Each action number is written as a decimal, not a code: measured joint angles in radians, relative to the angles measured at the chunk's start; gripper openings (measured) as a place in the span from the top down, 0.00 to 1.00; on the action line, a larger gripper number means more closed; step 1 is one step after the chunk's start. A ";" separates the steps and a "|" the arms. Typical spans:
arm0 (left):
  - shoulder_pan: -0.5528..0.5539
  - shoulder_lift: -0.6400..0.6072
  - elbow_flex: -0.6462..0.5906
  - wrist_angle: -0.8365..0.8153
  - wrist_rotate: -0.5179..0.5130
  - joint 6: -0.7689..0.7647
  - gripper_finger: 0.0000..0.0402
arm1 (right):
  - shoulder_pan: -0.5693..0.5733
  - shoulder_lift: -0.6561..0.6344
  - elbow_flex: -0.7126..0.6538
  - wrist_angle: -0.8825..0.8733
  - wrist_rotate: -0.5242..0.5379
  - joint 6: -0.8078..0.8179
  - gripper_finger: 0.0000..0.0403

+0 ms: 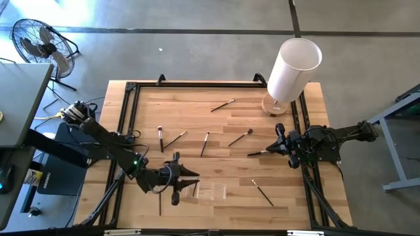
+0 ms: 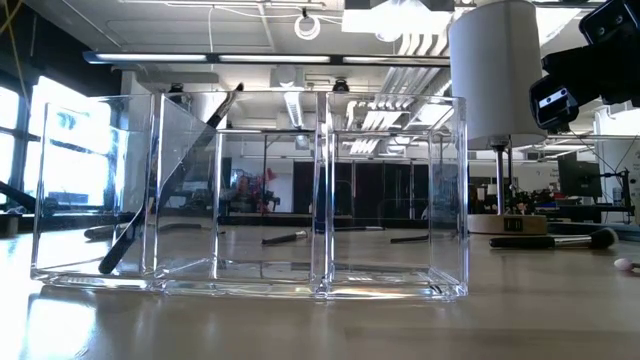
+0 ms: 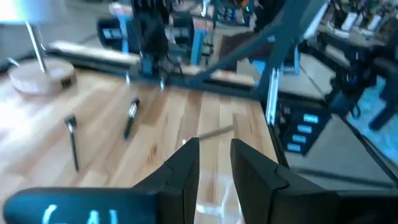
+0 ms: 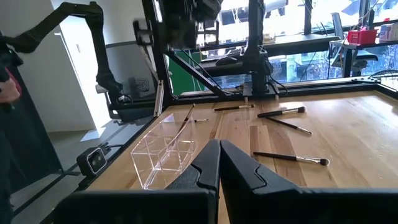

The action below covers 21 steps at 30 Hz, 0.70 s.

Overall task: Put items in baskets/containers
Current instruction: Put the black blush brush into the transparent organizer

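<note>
I hold the left gripper point(image 1: 178, 178), fingers slightly apart and empty, just beside the clear holder point(image 1: 209, 191) near the table's front edge. One brush point(image 2: 168, 180) already leans inside; the right gripper point(image 1: 281, 145), fingers together, waits nearer a dark-handled brush point(image 1: 261, 153).

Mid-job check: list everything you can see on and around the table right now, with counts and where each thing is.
Loose brushes: eight that I count, dark handles, scattered across the table.
Brush in holder: one, dark, leaning in one end compartment.
Clear holder: one, see-through, three compartments, near the front edge by the left arm.
White cylinder: one, on a round wooden base, far right corner.
Table: one, light wood with a black frame.
Fan: one, black, on the floor beyond the far left corner.
Left gripper: beside the holder, fingers apart, nothing between them.
Right gripper: at the right edge, fingers together, holding nothing.
</note>
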 joint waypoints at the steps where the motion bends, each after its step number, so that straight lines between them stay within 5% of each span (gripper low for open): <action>1: 0.014 -0.007 0.025 -0.026 -0.004 0.000 0.77 | 0.000 0.000 0.000 0.000 0.000 0.000 0.99; 14: 0.253 -0.068 0.402 -0.699 0.078 -0.056 0.87 | 0.000 0.000 0.000 0.000 0.000 0.000 0.99; 21: 0.384 -0.069 0.470 -0.926 0.117 -0.106 0.98 | 0.000 0.000 0.000 0.000 0.000 0.000 0.99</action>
